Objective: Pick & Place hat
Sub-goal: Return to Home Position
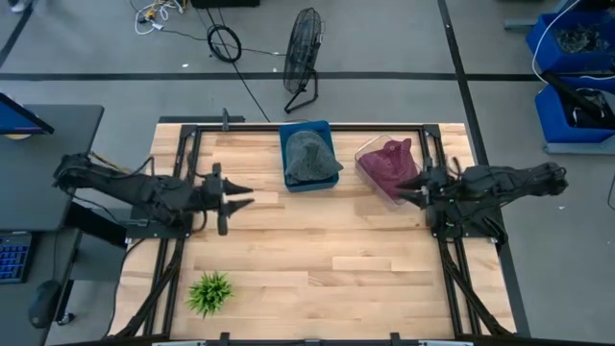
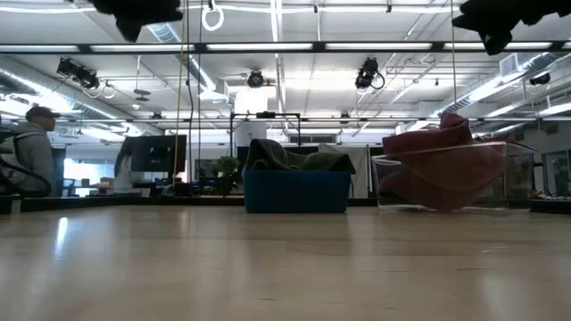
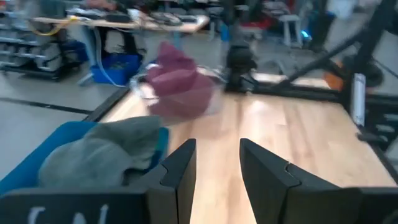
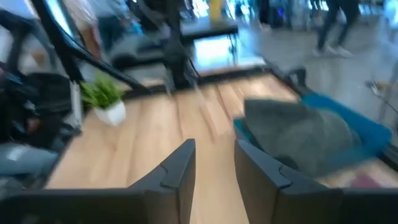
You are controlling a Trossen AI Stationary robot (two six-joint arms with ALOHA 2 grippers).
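A grey hat (image 1: 309,157) lies in a blue bin (image 1: 286,165) at the table's far middle; the low view shows the grey hat (image 2: 294,158) above the blue bin's wall (image 2: 296,192). A maroon hat (image 1: 389,163) sits in a clear bin (image 1: 368,171) to its right. My left gripper (image 1: 244,195) hovers open over the table's left side, pointing right. My right gripper (image 1: 404,191) hovers open next to the clear bin, pointing left. The left wrist view shows the left gripper (image 3: 217,158) with the grey hat (image 3: 99,152) and the maroon hat (image 3: 180,84).
A small green plant (image 1: 209,291) stands near the table's near left corner, also the plant (image 4: 104,96) in the right wrist view. Bare wood spreads across the table's middle and near side. A fan (image 1: 303,53) stands on the floor beyond the far edge.
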